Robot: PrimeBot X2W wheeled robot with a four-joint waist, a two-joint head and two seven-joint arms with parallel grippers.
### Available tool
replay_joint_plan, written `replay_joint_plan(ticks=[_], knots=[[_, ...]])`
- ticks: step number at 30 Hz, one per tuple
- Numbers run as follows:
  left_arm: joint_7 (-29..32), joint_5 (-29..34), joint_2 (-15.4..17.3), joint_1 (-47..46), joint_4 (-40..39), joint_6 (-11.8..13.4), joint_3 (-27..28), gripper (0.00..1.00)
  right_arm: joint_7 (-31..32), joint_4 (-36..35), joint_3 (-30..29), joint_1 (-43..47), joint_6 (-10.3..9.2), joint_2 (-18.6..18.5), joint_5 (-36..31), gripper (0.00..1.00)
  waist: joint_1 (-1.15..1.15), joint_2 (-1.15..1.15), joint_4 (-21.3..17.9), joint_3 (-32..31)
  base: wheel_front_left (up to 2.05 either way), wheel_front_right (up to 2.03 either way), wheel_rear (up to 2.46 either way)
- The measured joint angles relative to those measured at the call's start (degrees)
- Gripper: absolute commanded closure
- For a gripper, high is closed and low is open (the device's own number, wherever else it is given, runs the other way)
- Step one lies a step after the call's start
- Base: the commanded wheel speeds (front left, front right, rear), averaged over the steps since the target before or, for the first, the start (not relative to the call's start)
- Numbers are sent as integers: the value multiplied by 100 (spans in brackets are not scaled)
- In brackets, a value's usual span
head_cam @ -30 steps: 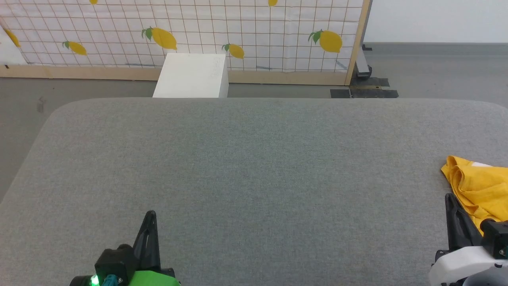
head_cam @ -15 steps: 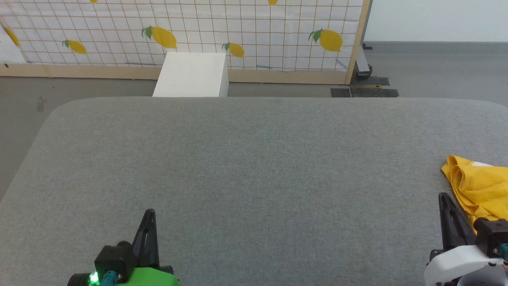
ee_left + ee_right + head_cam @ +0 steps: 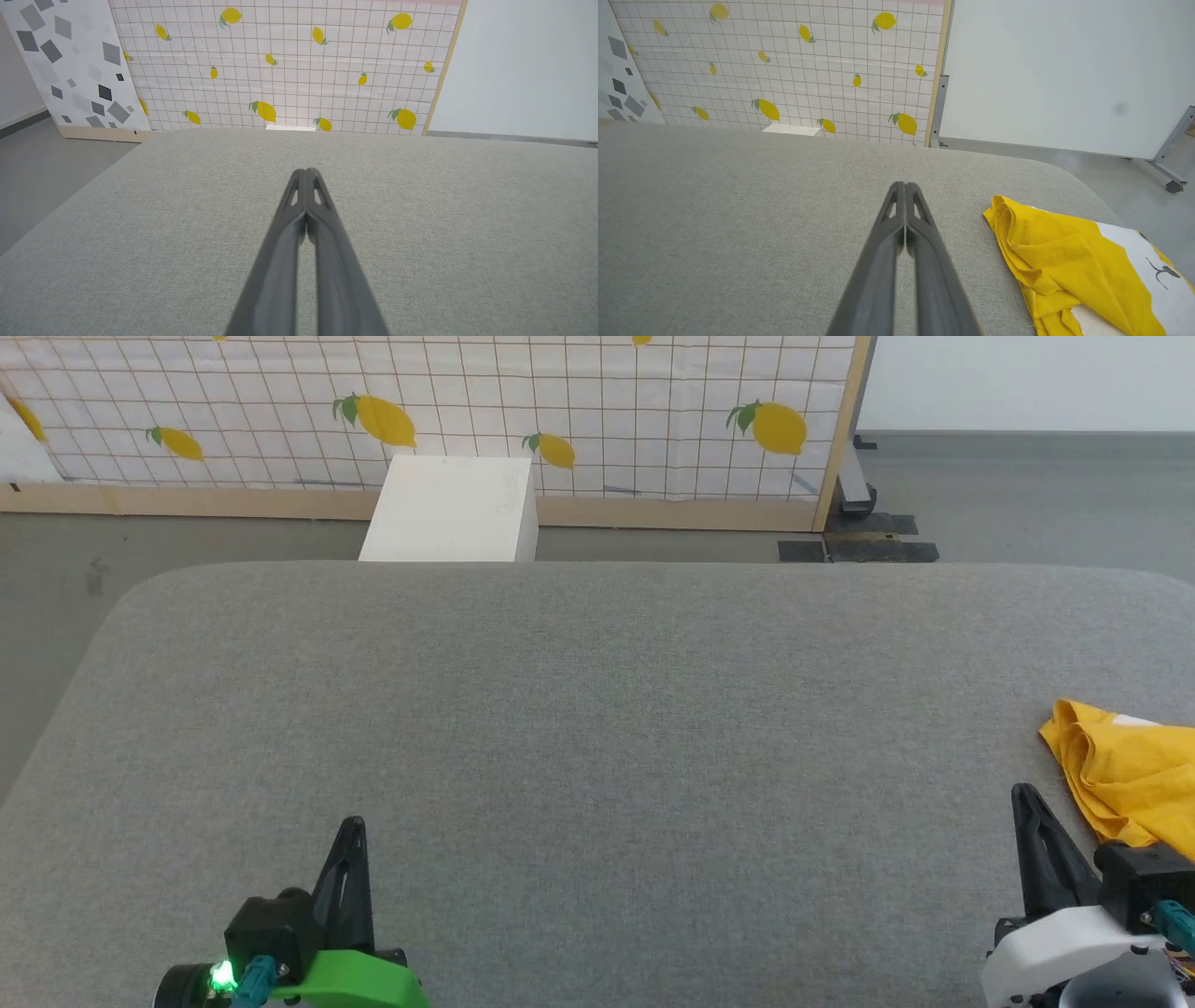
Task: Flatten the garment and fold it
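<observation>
Left fingers (image 3: 280, 252): pressed together along their tips, nothing between them; well above bare grey cloth, pointing away from me

Right fingers (image 3: 878, 261): also closed tip to tip, gripping nothing; same pose, well above the table and pointing forward

Garment (image 3: 1064, 252): just to the right of my right fingers, level with the tips and a little ahead of them, not touching them; well apart from my left fingers, across most of the surface

Garment's state: a crumpled yellow heap, doubled over on itself; a thick rolled edge forms the corner nearest my right fingertips; a white patch with a thin dark mark lies on the side away from them

Handling, as I judge it: light, soft and limp; it should sag and drape once lifted; not fragile; likely to drag on the woven cover instead of sliding

Where to take hold, as I judge it: the rolled corner nearest my right fingers is easiest to reach, but a pinch there may catch several layers; a single free hem or sleeve edge would open it out better

Task so far: nothing flattened or folded; my right fingers must part before any grip

Tabletop (image 3: 597, 709): grey, fabric-covered, rounded corners; the garment sits near its right edge

Beyond the tabletop: a white box (image 3: 453, 509) ahead, a lemon-print screen (image 3: 597, 411) behind it
</observation>
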Motion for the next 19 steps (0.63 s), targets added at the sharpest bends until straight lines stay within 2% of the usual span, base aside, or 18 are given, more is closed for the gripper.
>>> replay_joint_plan(ticks=[19], knots=[[249,342,-211,-106,14,-244,258,100,49,14,202,-90,0,0,1,100,0,0,3,25,0,0,0]])
